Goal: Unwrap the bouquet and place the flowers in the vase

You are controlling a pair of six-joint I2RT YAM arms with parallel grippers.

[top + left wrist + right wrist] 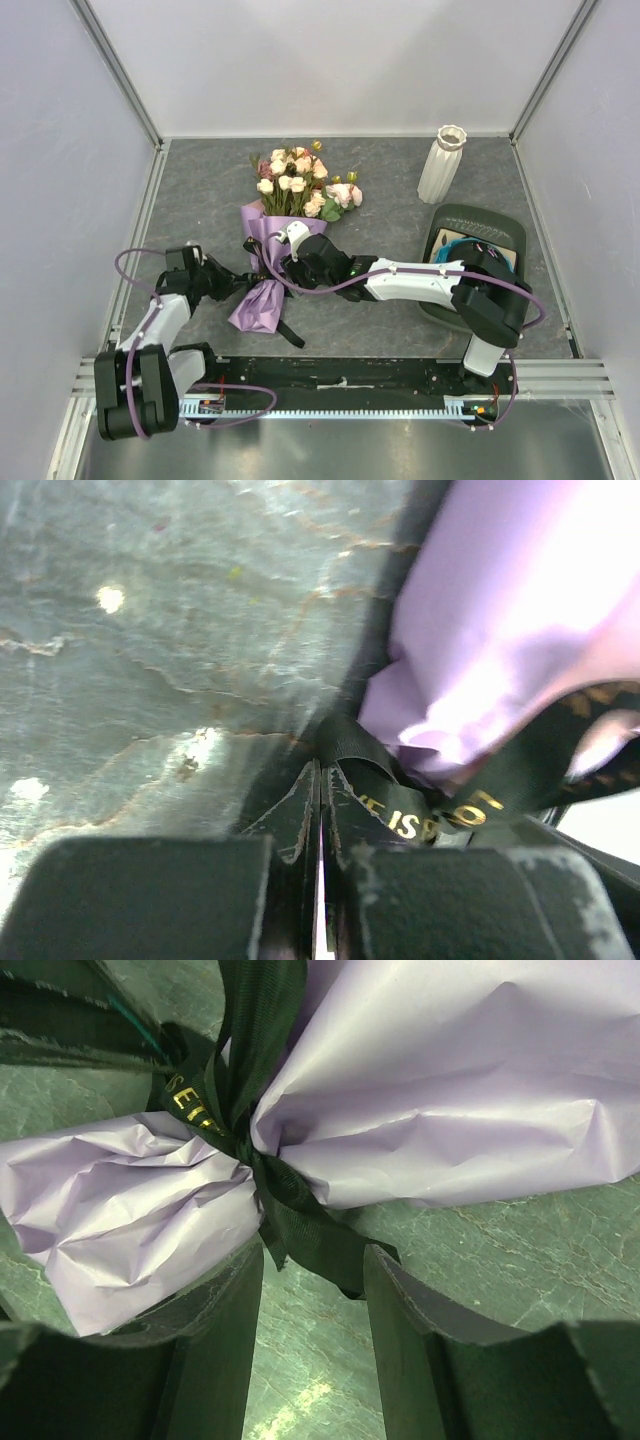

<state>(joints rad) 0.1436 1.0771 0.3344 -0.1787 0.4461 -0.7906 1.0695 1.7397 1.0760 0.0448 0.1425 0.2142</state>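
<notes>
Lying on the counter [400, 200]: bouquet [268, 228], pink and cream roses [295, 185], lilac wrap.
Left jaws shut at the black ribbon [400, 815]; right jaws half open, facing its loose tail.

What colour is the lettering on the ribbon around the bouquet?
Gold lettering on the black ribbon; the left wrist view shows it best.
</notes>
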